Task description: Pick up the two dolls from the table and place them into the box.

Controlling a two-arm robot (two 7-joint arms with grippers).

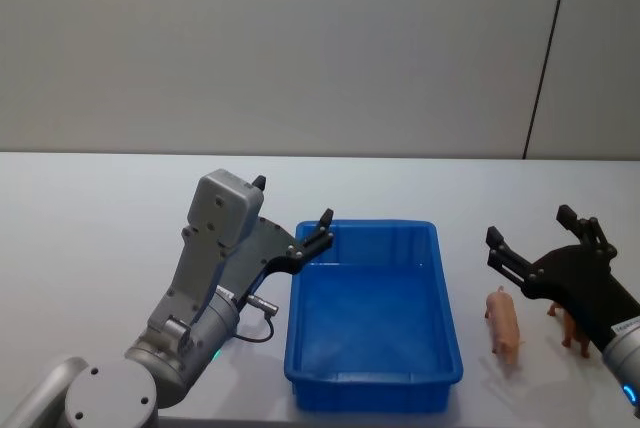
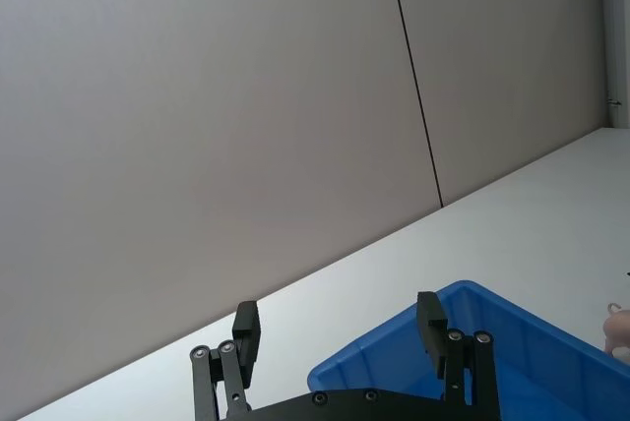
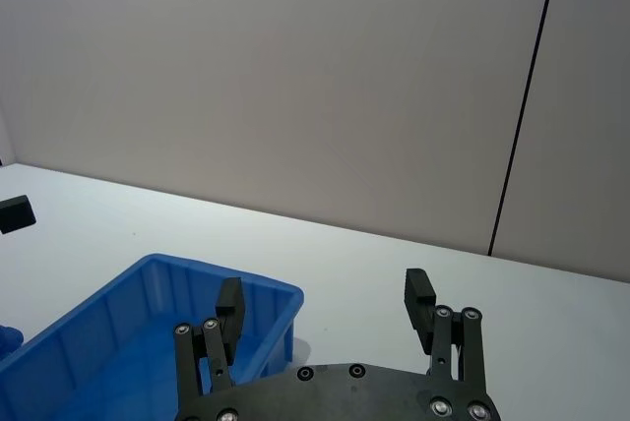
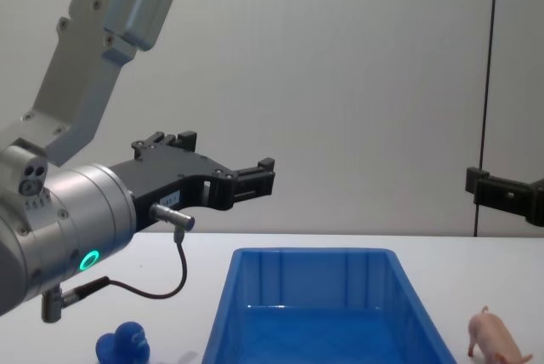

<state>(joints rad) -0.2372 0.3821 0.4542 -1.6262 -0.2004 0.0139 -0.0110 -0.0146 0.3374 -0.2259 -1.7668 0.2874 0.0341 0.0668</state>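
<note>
**Both pincers spread wide above the table, all three toys outside the bin**

The large bright-blue rectangular plastic bin sits on the white tabletop close to its front edge and about midway along it. Its long sides run away from the robot.

The left gripper hangs over the bin's far left corner. Its two black fingers are spread wide with nothing between them. In the chest view it is held well above the bin's rim, pointing across toward the right.

The right gripper hovers over the tabletop to the right of the bin, level with the bin's far half. Its fingers are also wide apart and hold nothing. In the right wrist view one corner of the bin lies beyond them.

The pink plastic toy pig stands on its legs on the tabletop just beside the bin's right wall, not touching it. It is nearer the front edge than the right gripper's fingertips. In the chest view it stands low by the bin's right side.

The brown long-legged toy creature stands just to the right of the pig, partly hidden under the right gripper's black body, so its pose cannot be made out.

The rounded deep-blue toy figure rests on the tabletop to the left of the bin, near the front edge and beneath the left arm's grey housing.

A plain grey wall with one dark vertical seam rises behind the tabletop's far edge
</note>
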